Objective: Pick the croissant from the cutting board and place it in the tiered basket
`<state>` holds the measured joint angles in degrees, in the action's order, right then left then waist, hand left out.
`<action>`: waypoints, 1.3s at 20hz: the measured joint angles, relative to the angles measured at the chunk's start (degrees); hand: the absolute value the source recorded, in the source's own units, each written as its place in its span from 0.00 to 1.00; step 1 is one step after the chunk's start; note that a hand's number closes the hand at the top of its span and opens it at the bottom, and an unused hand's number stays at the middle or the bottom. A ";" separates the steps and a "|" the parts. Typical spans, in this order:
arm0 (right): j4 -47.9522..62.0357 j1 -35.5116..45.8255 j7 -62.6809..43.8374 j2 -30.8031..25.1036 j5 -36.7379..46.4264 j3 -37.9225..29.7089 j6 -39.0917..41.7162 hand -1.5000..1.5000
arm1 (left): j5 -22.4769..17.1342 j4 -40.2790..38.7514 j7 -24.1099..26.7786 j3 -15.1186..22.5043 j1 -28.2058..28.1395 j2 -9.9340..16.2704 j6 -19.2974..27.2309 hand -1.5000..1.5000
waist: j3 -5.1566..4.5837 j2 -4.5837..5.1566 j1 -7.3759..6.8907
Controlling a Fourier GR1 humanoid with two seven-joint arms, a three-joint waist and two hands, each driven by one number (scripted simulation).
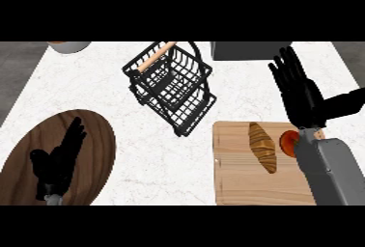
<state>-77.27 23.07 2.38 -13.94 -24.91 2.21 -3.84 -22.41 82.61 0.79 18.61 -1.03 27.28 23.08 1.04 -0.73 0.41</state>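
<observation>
The croissant (262, 146) lies on the cutting board (246, 185), its long axis running from the board's far edge toward the near right. The tiered basket (171, 84), well apart on the worktop (92, 82), looks empty. The right robot hand (298, 89) hovers beyond the board, fingers straight, holding nothing. The left robot hand (57, 157) rests open over a dark round board (96, 140).

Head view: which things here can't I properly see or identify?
- Red-orange round thing on the cutting board: half hidden by the right hand and its forearm.
- Grey block and round pot: cut off at the view's top.
- Dark wooden oval board: partly covered by the left hand.
</observation>
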 measured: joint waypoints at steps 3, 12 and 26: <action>1.03 0.19 0.09 1.78 3.59 2.11 -2.99 0.00 | 0.79 -0.88 1.22 -0.02 2.73 -0.40 -2.54 0.50 | -0.57 0.42 -0.28; 15.31 1.38 6.71 8.68 16.21 7.65 -15.45 0.00 | 2.40 -1.46 5.98 4.30 8.18 -4.51 -10.76 0.50 | -1.03 1.05 -0.87; 7.24 5.06 -17.07 -10.75 39.39 22.71 -10.21 0.00 | 3.12 -5.81 7.48 2.89 9.20 -6.40 -13.44 0.50 | -1.61 -0.47 1.41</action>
<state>-70.03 28.13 -14.70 -24.69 14.48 24.91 -14.05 -19.30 76.80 8.28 21.50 8.17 20.88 9.64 -0.57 -1.20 1.82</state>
